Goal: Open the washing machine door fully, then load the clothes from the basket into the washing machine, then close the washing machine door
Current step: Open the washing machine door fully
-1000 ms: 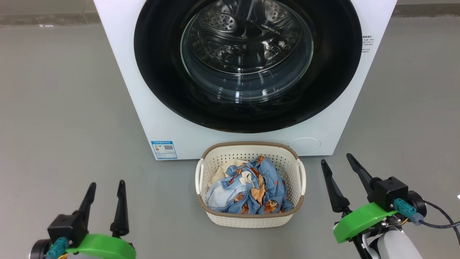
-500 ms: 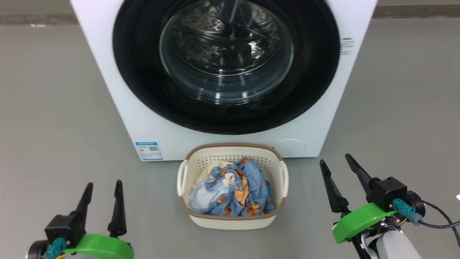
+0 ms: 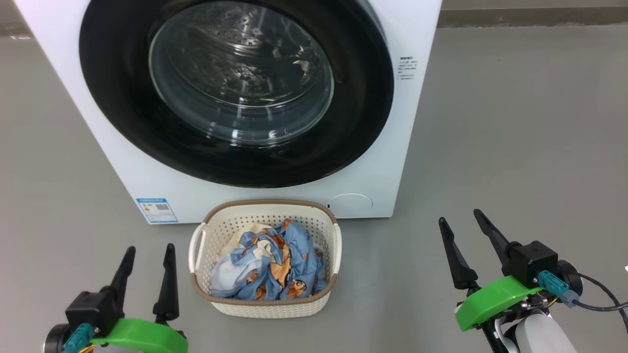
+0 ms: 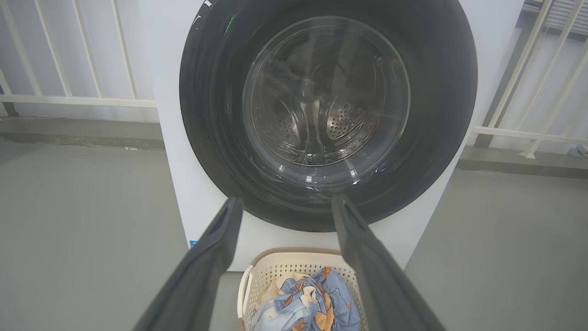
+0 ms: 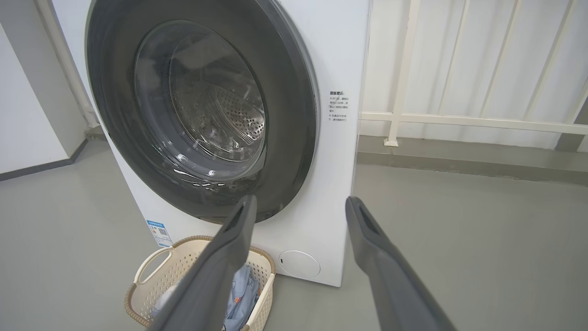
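We spot blue label sticker point(image 3: 157, 211) with QR code point(image 3: 163, 207) below-left of washing machine door point(image 3: 363, 108), small print point(image 3: 407, 67) right of it; both illegible.

- Left gripper point(image 3: 150, 249) — two long, tapering dark fingers point(image 3: 167, 289) on a black block point(image 3: 93, 309), a curved bright green cover point(image 3: 140, 336), a teal connector point(image 3: 78, 337).
- Right gripper point(image 3: 459, 216) — same build, with a teal-and-grey plug point(image 3: 552, 284), a black cable point(image 3: 603, 299) and a pale forearm point(image 3: 539, 336).

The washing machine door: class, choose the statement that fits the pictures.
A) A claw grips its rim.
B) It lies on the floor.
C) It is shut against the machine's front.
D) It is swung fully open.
C: the washing machine door sits closed against the front of the washing machine, and the steel drum is seen through its glass.
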`<state>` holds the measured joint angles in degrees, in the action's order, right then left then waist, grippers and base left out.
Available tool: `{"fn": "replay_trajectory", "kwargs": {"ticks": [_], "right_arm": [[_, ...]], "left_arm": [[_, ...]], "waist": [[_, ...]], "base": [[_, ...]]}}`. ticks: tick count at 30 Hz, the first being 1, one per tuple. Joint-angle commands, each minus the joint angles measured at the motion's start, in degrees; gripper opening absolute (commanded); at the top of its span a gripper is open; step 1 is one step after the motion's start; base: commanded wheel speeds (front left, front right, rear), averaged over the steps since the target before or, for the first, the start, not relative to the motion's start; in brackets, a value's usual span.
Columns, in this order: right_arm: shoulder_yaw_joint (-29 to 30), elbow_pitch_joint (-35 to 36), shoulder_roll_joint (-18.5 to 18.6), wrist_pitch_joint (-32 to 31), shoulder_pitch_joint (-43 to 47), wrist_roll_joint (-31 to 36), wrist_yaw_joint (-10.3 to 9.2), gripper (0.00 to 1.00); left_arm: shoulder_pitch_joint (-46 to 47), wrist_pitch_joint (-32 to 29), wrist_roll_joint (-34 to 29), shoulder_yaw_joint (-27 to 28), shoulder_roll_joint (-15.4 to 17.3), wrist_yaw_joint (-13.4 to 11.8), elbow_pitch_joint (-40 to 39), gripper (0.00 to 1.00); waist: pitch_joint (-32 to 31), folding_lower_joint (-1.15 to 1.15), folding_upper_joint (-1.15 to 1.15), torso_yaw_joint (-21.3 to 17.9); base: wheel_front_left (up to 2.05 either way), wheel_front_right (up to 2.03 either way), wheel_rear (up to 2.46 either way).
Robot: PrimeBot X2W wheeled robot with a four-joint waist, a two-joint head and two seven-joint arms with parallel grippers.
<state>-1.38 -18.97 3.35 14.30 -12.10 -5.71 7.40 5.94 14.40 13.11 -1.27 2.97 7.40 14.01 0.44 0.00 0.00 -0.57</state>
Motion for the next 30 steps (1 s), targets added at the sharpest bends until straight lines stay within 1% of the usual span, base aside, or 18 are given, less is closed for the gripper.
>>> {"fn": "replay_trajectory", "kwargs": {"ticks": [1,5,30], "right_arm": [[-1.4,1.3,-0.3,0.7,-2.2,-0.7,0.09,1.0],[-1.4,1.3,-0.3,0.7,-2.3,-0.7,0.09,1.0],[-2.1,1.0,-0.1,0.7,-1.9,-1.1,0.09,1.0]], "left_arm": [[2.1,0.6,0.6,1.8,1.4,0.1,-1.6,1.0],[2.1,0.6,0.6,1.8,1.4,0.1,-1.4,1.0],[2.0,0.6,0.6,1.6,1.6,0.1,-1.1,1.0]], "waist": [[0.0,0.0,0.0,0.0],[0.1,0.0,0.0,0.0],[-0.3,0.0,0.0,0.0]], "base": [[0.42,0.42,-0.85],[0.23,0.23,-0.45],[0.0,0.0,0.0]]}}
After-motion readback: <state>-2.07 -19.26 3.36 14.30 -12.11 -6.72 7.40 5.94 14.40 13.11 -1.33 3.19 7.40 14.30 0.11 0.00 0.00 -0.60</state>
